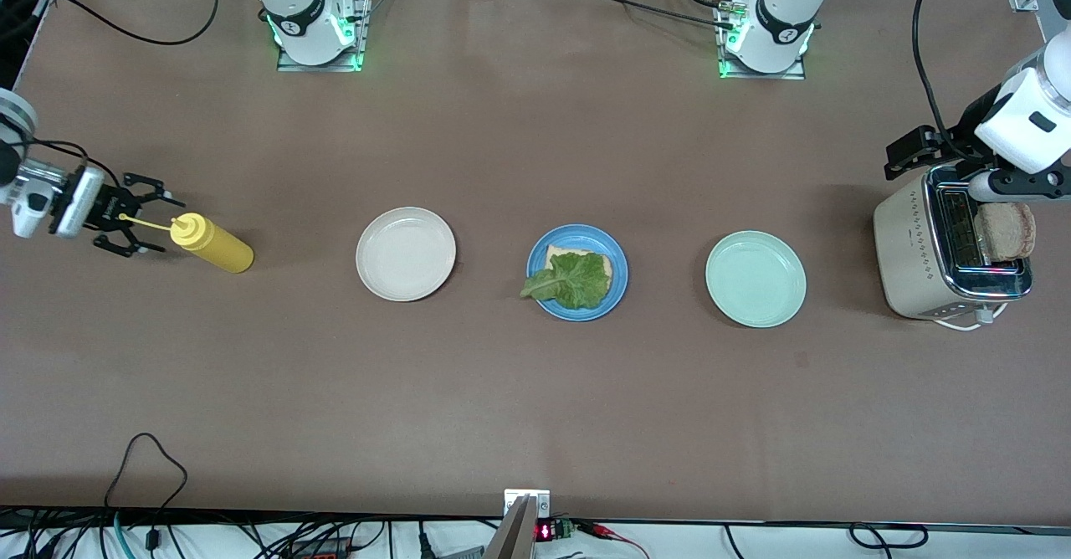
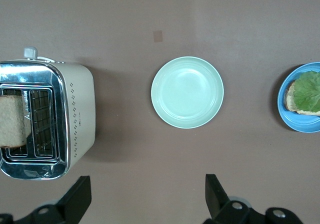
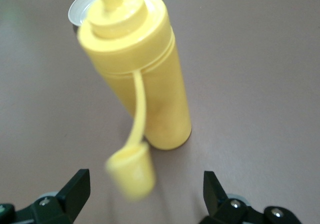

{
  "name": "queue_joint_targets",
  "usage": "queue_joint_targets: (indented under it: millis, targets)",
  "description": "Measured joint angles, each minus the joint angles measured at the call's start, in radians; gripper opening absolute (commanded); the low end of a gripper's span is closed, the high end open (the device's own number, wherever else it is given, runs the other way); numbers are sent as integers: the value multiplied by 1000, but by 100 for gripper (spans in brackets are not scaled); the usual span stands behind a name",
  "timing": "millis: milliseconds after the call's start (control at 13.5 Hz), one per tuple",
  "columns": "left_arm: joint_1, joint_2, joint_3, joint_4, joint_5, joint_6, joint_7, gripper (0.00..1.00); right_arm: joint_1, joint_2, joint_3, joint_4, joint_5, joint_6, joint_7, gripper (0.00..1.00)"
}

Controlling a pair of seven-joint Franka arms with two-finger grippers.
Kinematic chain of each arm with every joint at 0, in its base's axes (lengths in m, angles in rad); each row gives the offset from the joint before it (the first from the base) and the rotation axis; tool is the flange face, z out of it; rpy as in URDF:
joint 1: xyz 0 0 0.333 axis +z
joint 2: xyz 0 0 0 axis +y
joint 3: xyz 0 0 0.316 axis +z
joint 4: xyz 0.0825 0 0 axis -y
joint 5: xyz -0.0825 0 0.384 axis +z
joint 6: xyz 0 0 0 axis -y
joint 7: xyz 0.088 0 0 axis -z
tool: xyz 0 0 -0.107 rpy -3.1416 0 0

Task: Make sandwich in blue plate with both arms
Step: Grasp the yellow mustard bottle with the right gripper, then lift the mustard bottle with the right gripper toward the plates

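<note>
Brown table [image 1: 535, 392] | blue plate [image 1: 617, 289] in the middle holds bread and lettuce [image 1: 573, 281] | my left gripper [image 1: 945, 153] over toaster [image 1: 908, 266], fingers apart | my right gripper [image 1: 138, 224] by yellow bottle [image 1: 213, 243], fingers apart | risk: I bump bottle, it tips.

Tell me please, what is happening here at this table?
A sandwich is half made: the blue plate holds one bread slice with a lettuce leaf on top. The left gripper, open, hangs near the toaster, where a second slice stands. The right gripper, open, hovers by the yellow squeeze bottle.
</note>
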State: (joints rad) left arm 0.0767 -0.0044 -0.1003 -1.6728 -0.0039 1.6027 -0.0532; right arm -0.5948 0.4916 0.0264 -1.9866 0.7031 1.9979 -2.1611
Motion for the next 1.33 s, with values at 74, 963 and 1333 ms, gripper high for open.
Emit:
queue_joint_targets:
  millis: [74, 963, 1333]
  targets:
    - [0, 0, 0, 0, 0, -1, 0, 100, 0, 15, 18, 1, 6, 19, -1, 100]
    - [40, 0, 7, -1, -12, 48, 0, 100, 28, 49, 151, 2, 47, 151, 0, 12]
    - [44, 5, 6, -1, -16, 50, 0, 100, 36, 48, 152, 11, 56, 164, 15, 0]
